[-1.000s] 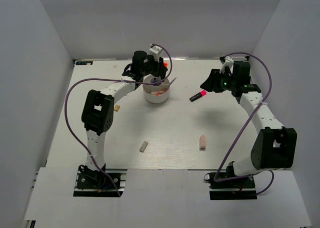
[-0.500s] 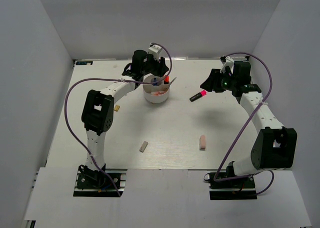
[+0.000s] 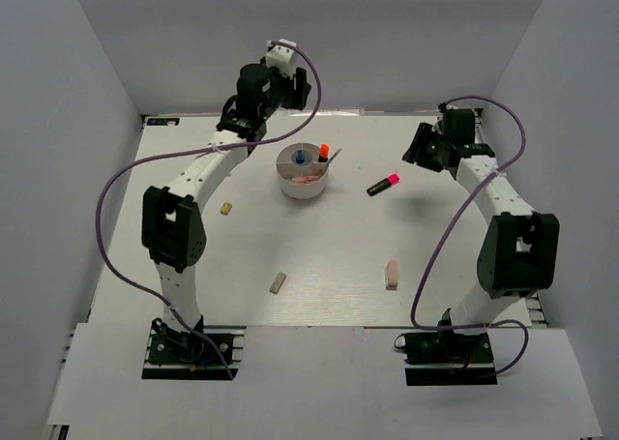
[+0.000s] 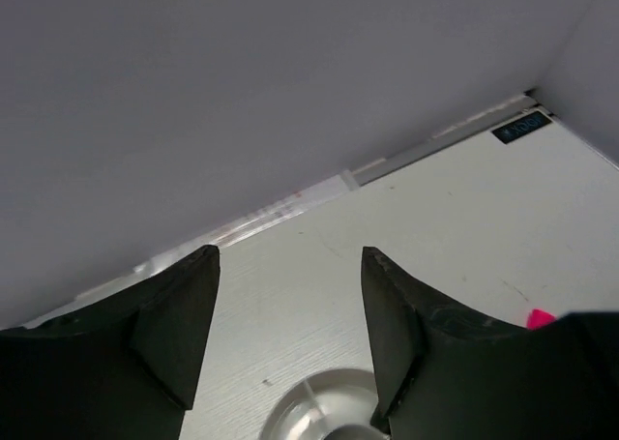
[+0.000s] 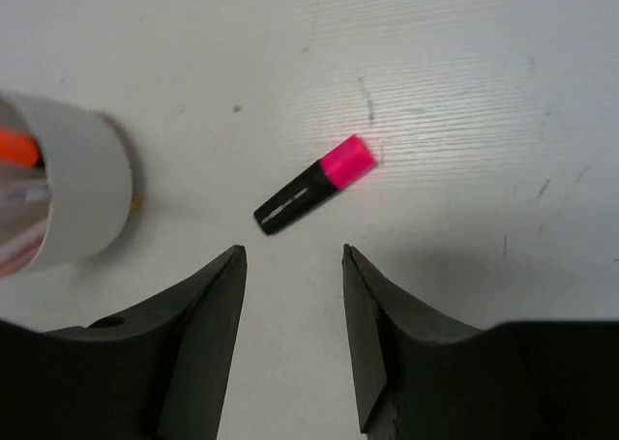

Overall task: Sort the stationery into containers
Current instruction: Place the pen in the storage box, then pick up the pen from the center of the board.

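Note:
The round white tub (image 3: pixel 303 181) stands at the back middle of the table, with an orange-capped highlighter (image 3: pixel 323 153), a blue-capped bottle (image 3: pixel 300 156) and pink items inside. My left gripper (image 3: pixel 293 94) hangs open and empty high behind the tub; its wrist view shows the tub's rim (image 4: pixel 311 409) below the open gripper (image 4: pixel 288 251). A pink-capped black highlighter (image 3: pixel 384 184) lies flat right of the tub. My right gripper (image 3: pixel 418 154) is open above and to the right of it. In the right wrist view the highlighter (image 5: pixel 314 184) lies just beyond the gripper (image 5: pixel 292 249).
A small beige eraser (image 3: pixel 226 209) lies left of the tub. Near the front are a grey eraser (image 3: pixel 278 282) and a pink eraser (image 3: pixel 392 273). The back wall rises close behind the left gripper. In the right wrist view the tub (image 5: pixel 77 184) stands left of the highlighter.
The left gripper opened over the tub, left the orange-capped highlighter standing in it, then rose up and back. The right gripper moved slightly to the right and down, lining up with the pink-capped highlighter.

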{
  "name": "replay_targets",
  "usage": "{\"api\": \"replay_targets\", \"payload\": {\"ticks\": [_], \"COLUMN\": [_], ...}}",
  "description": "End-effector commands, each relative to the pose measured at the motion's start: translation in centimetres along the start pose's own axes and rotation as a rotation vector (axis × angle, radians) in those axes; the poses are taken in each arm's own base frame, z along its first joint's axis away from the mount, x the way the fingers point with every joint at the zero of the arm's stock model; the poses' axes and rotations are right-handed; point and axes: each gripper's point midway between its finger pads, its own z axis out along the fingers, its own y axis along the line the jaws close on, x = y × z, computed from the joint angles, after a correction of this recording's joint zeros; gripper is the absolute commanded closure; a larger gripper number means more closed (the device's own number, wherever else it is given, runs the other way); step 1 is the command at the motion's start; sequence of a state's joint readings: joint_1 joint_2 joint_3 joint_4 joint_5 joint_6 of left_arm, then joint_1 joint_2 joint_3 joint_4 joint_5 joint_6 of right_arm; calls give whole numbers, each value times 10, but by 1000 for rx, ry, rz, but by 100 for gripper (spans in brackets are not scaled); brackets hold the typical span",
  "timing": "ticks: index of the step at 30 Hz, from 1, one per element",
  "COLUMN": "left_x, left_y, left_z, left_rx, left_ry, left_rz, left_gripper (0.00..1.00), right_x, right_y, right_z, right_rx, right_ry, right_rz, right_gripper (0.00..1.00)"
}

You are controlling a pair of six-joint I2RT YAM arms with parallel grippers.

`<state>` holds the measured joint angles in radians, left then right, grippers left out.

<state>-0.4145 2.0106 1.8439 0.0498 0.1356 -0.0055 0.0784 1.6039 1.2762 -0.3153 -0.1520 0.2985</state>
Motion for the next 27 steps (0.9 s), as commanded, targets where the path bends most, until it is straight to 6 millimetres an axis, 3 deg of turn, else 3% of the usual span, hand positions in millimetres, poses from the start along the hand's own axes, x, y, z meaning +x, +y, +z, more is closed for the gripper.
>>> {"api": "replay_targets", "payload": {"ticks": [1, 2, 3, 5, 6, 7, 9, 10, 12, 18, 25, 27], "left_x": [-37, -45, -29, -23, -31, -16, -18, -7, -5, 12, 22, 22], "left_y": [30, 35, 42, 46, 48, 48, 50, 50, 53, 54, 54, 55], "left_z": [-48, -59, -66, -78, -88, -93, -105, -108, -116, -128, -132, -132], "left_rx": [-182, -216, -239, -268, -290, -295, -315, -319, -340, -365, -372, -374], "left_ry": [-3, -11, 27, 38, 26, 62, 61, 85, 91, 127, 153, 155], "left_rz": [67, 71, 73, 77, 76, 76, 76, 74, 75, 45, 42, 45], "left_gripper": [29, 28, 28, 27, 27, 27, 26, 26, 26, 26, 26, 26], "right_x": [-2, -4, -1, -1, 3, 6, 11, 10, 17, 43, 56, 56], "right_y": [-26, -23, -22, -26, -22, -27, -22, -24, -23, -34, -39, -37], "right_z": [13, 17, 20, 36, 40, 49, 64, 67, 82, 110, 129, 134], "right_rx": [214, 224, 250, 307, 322, 352, 369, 388, 408, 450, 454, 436], "right_ry": [10, 5, 8, 20, 30, 34, 52, 46, 58, 107, 128, 131], "right_rz": [170, 179, 225, 254, 284, 286, 266, 254, 226, 229, 232, 231], "right_gripper": [47, 37, 35, 34, 34, 34, 34, 34, 34, 34, 34, 38]}}
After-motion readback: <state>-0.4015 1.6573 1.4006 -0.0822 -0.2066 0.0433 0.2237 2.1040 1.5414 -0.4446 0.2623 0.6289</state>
